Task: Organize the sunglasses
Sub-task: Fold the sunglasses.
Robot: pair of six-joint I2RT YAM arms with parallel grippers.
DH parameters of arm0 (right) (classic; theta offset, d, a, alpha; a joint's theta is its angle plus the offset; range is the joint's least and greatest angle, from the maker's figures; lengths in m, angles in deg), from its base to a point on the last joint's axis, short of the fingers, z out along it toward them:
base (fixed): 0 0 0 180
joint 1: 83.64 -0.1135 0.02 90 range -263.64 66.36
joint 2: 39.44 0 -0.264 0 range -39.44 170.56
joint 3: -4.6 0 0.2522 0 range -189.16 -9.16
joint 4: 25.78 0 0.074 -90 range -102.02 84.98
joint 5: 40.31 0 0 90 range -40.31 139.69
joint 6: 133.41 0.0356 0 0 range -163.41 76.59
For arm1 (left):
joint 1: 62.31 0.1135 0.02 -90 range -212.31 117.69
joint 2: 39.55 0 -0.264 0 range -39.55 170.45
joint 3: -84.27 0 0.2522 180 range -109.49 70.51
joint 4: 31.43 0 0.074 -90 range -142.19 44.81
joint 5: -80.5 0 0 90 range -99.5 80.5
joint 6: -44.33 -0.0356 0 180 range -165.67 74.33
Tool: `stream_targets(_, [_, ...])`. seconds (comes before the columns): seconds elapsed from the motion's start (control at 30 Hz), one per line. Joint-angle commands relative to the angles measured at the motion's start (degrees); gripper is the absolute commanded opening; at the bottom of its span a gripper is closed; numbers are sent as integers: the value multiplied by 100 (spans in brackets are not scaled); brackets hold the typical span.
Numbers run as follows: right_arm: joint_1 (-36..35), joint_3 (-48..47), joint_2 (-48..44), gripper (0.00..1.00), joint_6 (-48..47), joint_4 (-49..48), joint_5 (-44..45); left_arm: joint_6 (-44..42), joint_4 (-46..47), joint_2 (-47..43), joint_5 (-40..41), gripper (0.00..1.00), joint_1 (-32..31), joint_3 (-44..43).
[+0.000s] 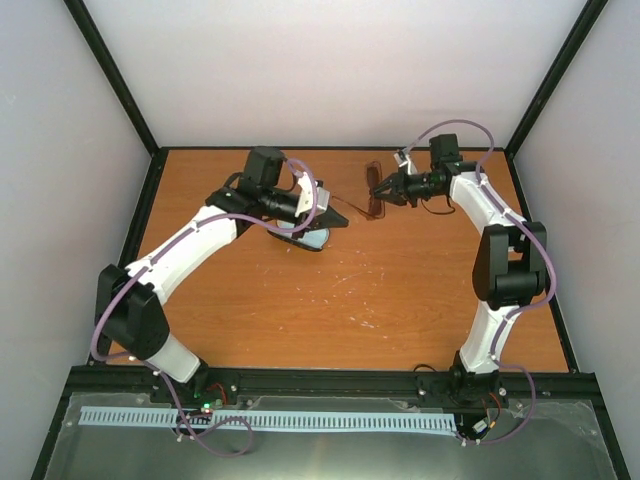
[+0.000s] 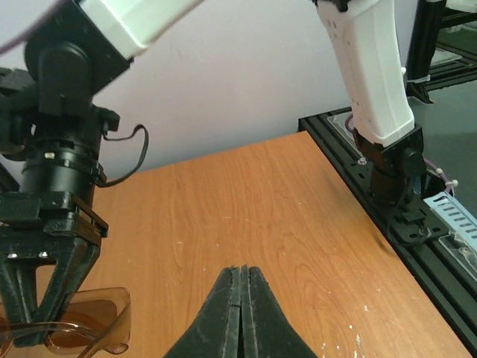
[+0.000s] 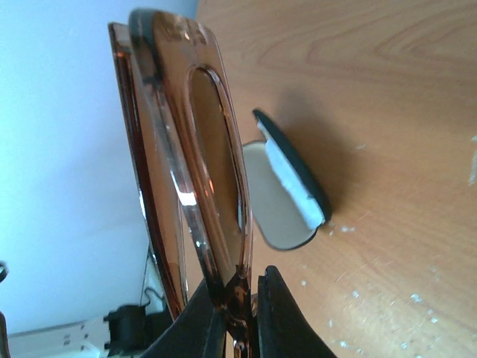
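Note:
My right gripper (image 1: 379,190) is shut on the sunglasses (image 1: 375,192) and holds them above the table at the back centre. The right wrist view shows the reddish-brown tinted sunglasses (image 3: 216,149) edge-on and upright, with the frame pinched between my right gripper's (image 3: 240,289) fingers. My left gripper (image 1: 342,219) is shut on nothing, just left of the sunglasses and apart from them. In the left wrist view its fingertips (image 2: 242,272) are pressed together, and the sunglasses (image 2: 89,328) show at the lower left, held by my right gripper (image 2: 37,328).
A black glasses case (image 1: 306,241) lies open on the wooden table (image 1: 350,300) under my left wrist, with a pale blue cloth inside. The right wrist view shows the case (image 3: 287,186) beyond the sunglasses. Black frame rails (image 1: 330,380) border the table.

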State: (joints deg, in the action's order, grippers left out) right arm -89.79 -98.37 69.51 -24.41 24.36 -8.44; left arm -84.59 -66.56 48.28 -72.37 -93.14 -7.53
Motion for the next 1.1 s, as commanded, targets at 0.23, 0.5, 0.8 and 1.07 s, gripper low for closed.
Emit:
stream_targets(0.23, [-371,359,-744,3,-272,264,-732,-372,211,375,-786,2,-182,-47])
stream_targets(0.5, [-646,178,-891,3,-674,794,-1184,117,820,438,-741,3,-187,27])
stream_targets(0.8, [-869,267,-1248,3,-883,1249,-1295,149,913,639,-654,3,-187,-152])
stream_targets(1.07, [-950,596,-1710,3,-894,1551,-1393,38,818,863,-651,3,-178,-378])
